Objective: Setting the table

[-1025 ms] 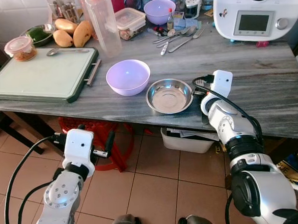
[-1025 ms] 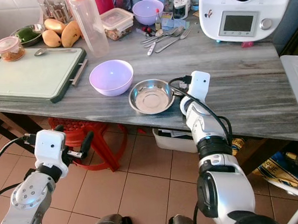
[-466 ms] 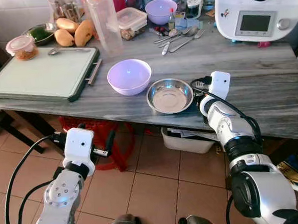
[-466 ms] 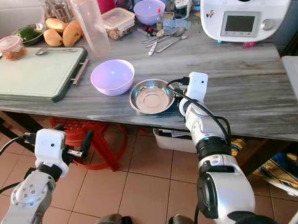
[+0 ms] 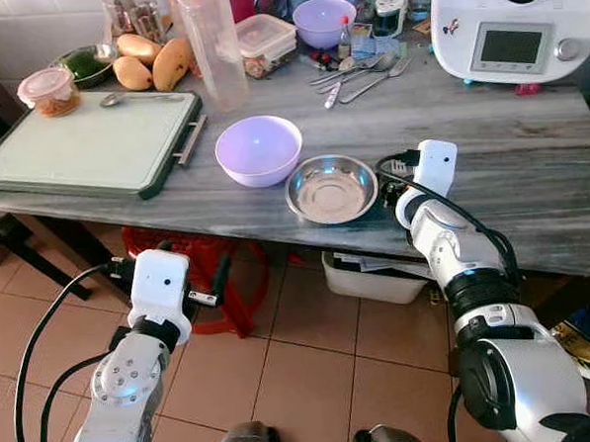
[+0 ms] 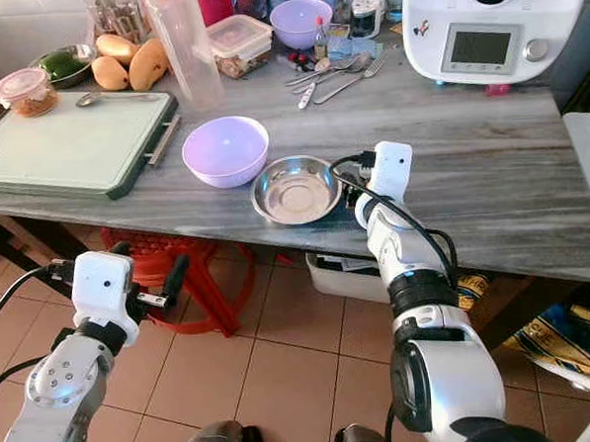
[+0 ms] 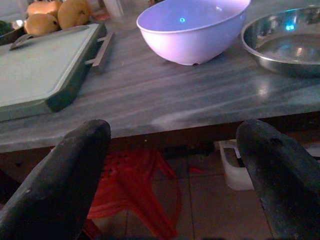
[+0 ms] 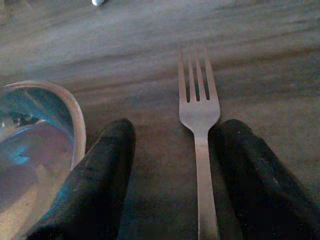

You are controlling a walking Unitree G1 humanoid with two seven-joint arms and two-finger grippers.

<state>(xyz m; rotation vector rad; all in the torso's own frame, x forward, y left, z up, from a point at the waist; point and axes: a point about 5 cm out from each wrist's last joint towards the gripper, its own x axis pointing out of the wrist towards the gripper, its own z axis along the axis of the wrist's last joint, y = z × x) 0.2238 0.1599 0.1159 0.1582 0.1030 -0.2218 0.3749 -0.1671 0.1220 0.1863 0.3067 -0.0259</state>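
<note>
Steel bowl (image 5: 331, 188) shifted slightly toward 9 o'clock. Right hand (image 8: 172, 170) open, straddling fork (image 8: 199, 120) on worktop (image 5: 530, 169). Left hand (image 7: 170, 165) wide, empty.

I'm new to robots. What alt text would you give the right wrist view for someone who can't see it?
A metal fork lies flat on a grey marble-look table, its handle running between the open black fingers of the right end effector. The rim of a shiny steel bowl sits just beside one finger.

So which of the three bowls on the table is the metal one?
The steel bowl at the table's front edge, beside the right gripper; the two others are lilac plastic.
</note>
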